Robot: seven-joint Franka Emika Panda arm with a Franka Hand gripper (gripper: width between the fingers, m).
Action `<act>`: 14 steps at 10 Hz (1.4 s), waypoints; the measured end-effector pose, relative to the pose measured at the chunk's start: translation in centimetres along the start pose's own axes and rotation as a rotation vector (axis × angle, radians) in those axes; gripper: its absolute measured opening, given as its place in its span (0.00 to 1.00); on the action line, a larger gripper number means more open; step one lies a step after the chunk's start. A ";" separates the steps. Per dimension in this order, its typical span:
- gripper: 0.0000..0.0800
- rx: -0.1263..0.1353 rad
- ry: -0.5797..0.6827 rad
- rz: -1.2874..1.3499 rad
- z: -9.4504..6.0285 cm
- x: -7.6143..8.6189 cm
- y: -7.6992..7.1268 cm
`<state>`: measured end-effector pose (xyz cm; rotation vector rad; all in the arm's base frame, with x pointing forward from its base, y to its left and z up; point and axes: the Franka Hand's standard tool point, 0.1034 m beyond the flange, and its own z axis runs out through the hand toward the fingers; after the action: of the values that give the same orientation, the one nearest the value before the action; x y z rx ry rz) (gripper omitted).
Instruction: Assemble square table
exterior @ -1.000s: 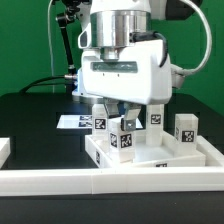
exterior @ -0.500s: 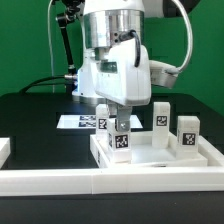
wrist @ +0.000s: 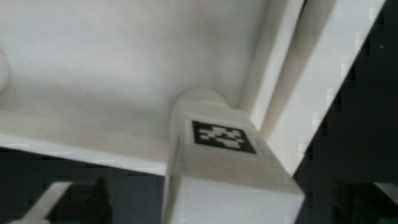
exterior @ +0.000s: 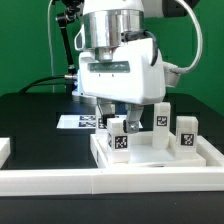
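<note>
Wide apart now, my claw (exterior: 120,113) hangs just over the front leg (exterior: 119,136), its two fingers standing either side of the leg's top with a little gap showing, so I am not gripping it. That leg stands upright in the tabletop (exterior: 160,158), near the corner closest to the exterior view's left, with a black-and-white tag on its front face. From my wrist I look straight down on this leg (wrist: 226,150): its plain top is turned up toward me and it stands just inside the tabletop's raised rim (wrist: 276,70), close to where two rim walls meet.

Three more legs stand upright in the slab. One (exterior: 101,115) is behind my fingers toward the exterior view's left, one (exterior: 160,119) stands behind toward the right, and one (exterior: 186,131) is furthest to the exterior view's right. The tabletop lies rim-up on the black table (exterior: 35,115), pushed against the long white border wall (exterior: 110,182) that runs along the front. Behind it, flat on the table, lies the marker board (exterior: 75,122).
</note>
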<state>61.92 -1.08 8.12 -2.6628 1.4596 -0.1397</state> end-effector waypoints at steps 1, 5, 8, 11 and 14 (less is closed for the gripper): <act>0.80 0.000 0.003 -0.128 0.0 0.1 0.1; 0.81 -0.001 0.007 -0.444 0.1 0.1 0.1; 0.81 -0.008 0.007 -0.721 0.2 -0.4 -0.2; 0.81 -0.017 0.009 -0.980 0.2 -0.2 -0.1; 0.50 -0.019 0.009 -1.021 0.2 -0.2 -0.1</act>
<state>61.88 -0.86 7.94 -3.1108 -0.0260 -0.2001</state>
